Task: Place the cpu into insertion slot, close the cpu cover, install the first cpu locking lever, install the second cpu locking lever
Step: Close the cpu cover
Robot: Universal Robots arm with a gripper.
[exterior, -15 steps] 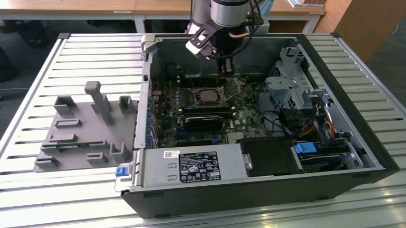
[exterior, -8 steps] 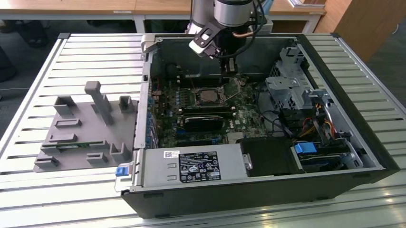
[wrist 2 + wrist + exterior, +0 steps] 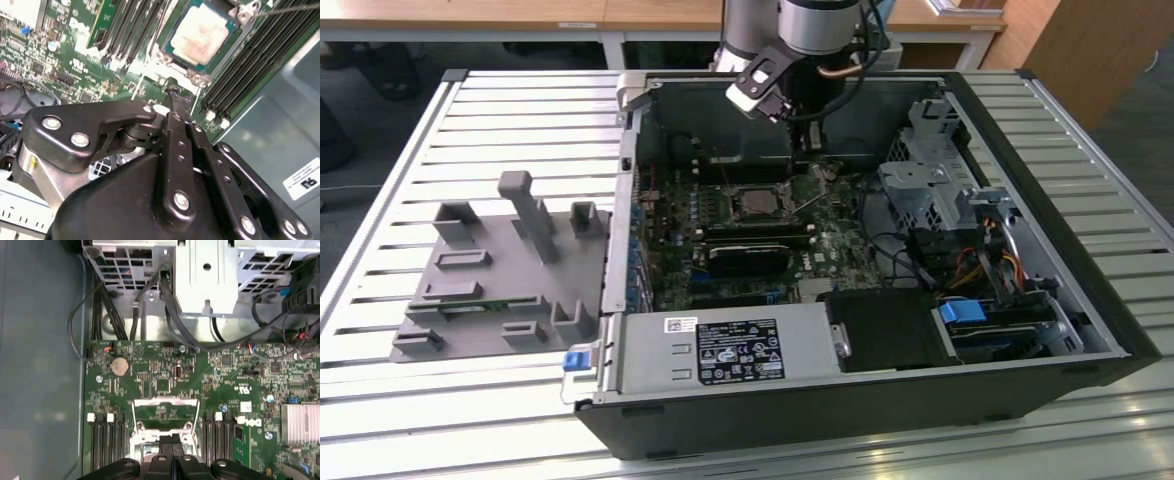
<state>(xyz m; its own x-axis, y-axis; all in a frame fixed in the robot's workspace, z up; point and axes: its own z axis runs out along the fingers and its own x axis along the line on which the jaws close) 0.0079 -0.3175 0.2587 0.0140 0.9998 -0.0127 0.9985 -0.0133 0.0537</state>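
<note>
My hand [image 3: 176,97], fingers together and holding nothing, hangs close by the cpu cover [image 3: 165,401], which stands open. The cpu [image 3: 201,31] already lies in the insertion slot [image 3: 181,64]. I judge closing the cover is in hand; it calls for a gentle, even push.

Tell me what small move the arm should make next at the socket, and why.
Probably tip the cpu cover down over the cpu. The cpu already sits in the insertion slot, the cover looks raised, green board showing through its window, and the shut pincer hovers right beside it.
</note>
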